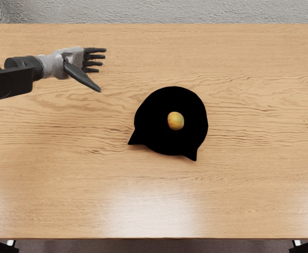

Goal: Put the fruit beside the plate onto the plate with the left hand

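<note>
A small yellow-orange fruit [175, 120] rests near the middle of a black plate [156, 132] at the table's centre. My left hand [88, 64] hovers over the far left part of the table, well to the left of the plate and apart from it. Its fingers [94, 59] are spread straight and the thumb points down toward the plate; it holds nothing. The left arm comes in from the left edge. No right arm shows.
The wooden table [249, 184] fills the view, with its far edge along the top and its front edge near the bottom. Nothing else stands on it.
</note>
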Robot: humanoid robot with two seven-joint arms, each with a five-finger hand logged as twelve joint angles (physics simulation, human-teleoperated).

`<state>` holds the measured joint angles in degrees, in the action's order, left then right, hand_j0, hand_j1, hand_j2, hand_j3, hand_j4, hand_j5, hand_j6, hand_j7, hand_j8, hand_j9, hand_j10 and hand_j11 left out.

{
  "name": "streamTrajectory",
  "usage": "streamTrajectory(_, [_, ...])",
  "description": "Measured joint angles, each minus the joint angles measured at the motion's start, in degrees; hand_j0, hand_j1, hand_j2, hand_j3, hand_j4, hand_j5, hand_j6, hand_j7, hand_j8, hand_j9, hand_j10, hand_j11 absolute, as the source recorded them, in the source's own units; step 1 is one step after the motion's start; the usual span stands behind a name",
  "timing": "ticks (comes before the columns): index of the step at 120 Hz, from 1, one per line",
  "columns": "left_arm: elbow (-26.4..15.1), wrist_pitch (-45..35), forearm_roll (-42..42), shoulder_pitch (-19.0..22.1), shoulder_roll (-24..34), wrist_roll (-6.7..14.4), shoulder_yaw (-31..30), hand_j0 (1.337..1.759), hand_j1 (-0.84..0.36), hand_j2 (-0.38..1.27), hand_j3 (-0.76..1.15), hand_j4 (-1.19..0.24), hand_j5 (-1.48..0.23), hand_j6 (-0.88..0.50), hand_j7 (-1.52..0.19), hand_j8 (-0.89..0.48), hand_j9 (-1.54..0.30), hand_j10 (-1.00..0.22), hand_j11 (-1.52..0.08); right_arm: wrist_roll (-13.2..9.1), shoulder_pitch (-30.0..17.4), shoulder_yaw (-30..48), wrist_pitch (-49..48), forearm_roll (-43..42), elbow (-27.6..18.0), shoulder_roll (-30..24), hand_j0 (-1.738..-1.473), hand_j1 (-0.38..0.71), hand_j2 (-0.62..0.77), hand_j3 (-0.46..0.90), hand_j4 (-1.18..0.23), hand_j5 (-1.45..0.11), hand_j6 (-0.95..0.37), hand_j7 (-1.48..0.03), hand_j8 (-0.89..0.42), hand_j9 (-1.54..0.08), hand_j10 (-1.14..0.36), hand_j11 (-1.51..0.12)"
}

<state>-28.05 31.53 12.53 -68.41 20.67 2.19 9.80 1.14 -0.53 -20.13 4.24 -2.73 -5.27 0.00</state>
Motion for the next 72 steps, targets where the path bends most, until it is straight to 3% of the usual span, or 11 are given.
streamTrajectory(28, [4.46,-0.06,-0.01,5.87,2.18,-5.76,-0.48,1.658,0.32,0.02,0.00,-0.03,-0.04,-0.03,-0.04,-0.03,-0.04,-0.03,-0.04,0.00,0.00,0.00,0.01,0.00,0.00,0.00,-1.658,-0.35,0.00,0.00,0.00,0.00,0.00,0.00,0.00,0.00,0.00,0.00])
streamTrajectory(50, [7.17,-0.07,-0.01,10.36,4.44,-6.59,-0.60,1.658,0.32,0.01,0.00,-0.02,-0.03,-0.02,-0.03,-0.02,-0.03,-0.02,-0.03,0.00,0.00,0.00,0.00,0.00,0.00,0.00,-1.658,-0.35,0.00,0.00,0.00,0.00,0.00,0.00,0.00,0.00,0.00,0.00])
streamTrajectory(72, [7.64,-0.07,-0.02,10.67,5.79,-6.87,-0.21,1.658,0.33,0.01,0.00,-0.02,-0.03,-0.02,-0.03,-0.02,-0.03,-0.02,-0.03,0.00,0.00,0.00,-0.01,0.00,0.00,0.00,-1.658,-0.35,0.00,0.00,0.00,0.00,0.00,0.00,0.00,0.00,0.00,0.00])
